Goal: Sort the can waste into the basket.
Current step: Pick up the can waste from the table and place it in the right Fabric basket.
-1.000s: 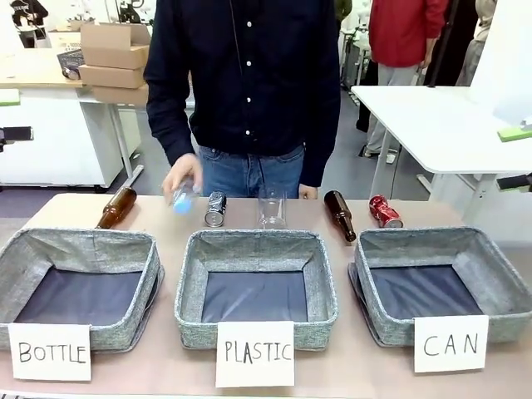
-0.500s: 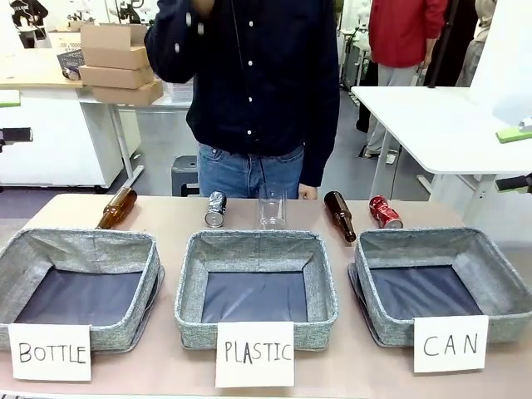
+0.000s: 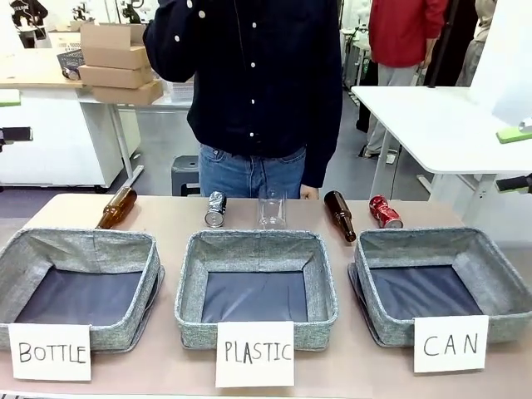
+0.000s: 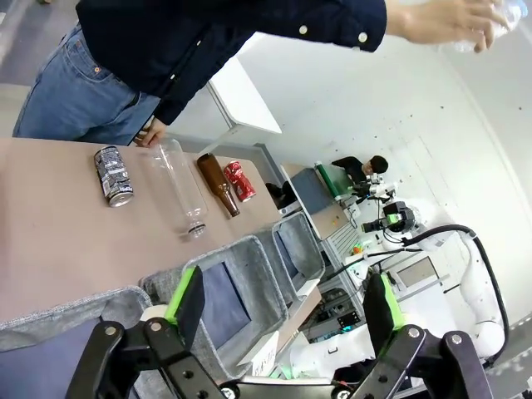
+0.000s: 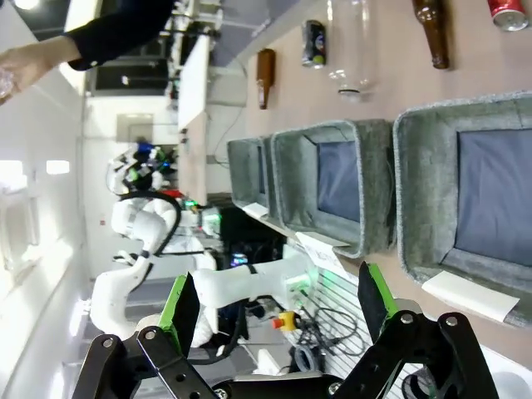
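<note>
Right gripper wide, clear of basket

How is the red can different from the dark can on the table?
The red can is bright red with white print; the dark can is blue-black with silver ends. The red can looks dented; the dark can looks smooth. The red can lies just behind the CAN basket, the dark can behind the PLASTIC basket. Both are small and lie on their sides on the table, outside any basket.

Bright even indoor light, soft shadows, sharp front view, wide-angle wrist distortion
</note>
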